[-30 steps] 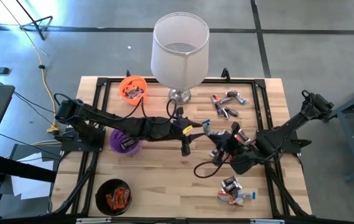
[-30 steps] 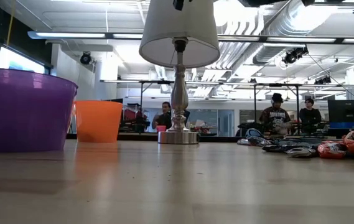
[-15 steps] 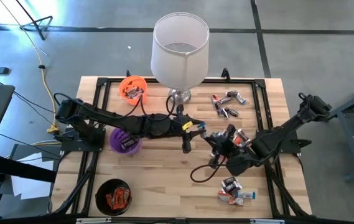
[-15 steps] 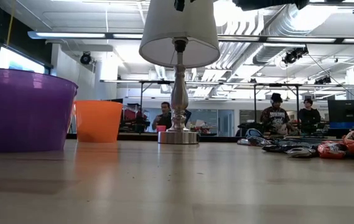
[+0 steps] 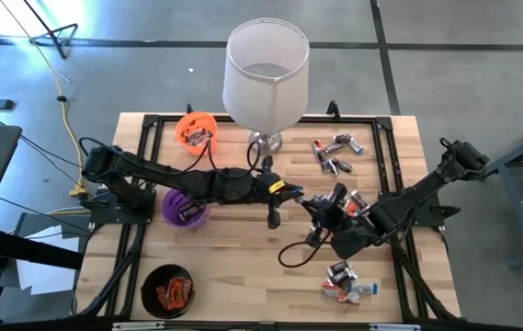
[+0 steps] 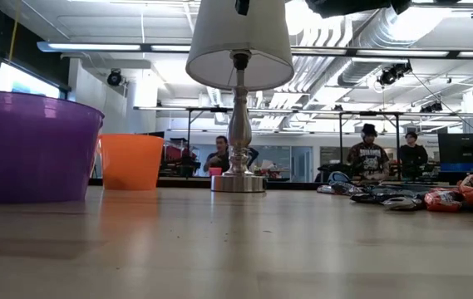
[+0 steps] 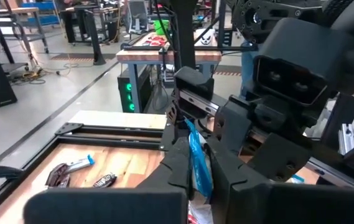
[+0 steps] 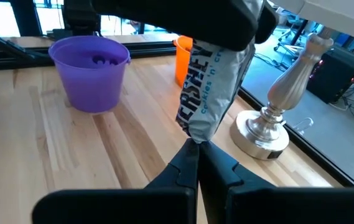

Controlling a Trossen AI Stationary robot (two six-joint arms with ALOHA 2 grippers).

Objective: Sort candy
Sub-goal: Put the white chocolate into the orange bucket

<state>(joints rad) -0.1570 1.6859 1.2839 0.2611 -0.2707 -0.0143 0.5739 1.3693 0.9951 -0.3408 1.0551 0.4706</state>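
While both grippers (image 5: 309, 204) pinch it, the silver-white candy (image 8: 217, 81) stands long axis upright

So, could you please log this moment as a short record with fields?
Left gripper: shut on the white-blue candy, above mid-table
Right gripper: shut on the same candy's other end
Cups: purple cup, orange cup, black cup, all on the left side
Loose candy: piles on the right side
Lamp: at the far edge
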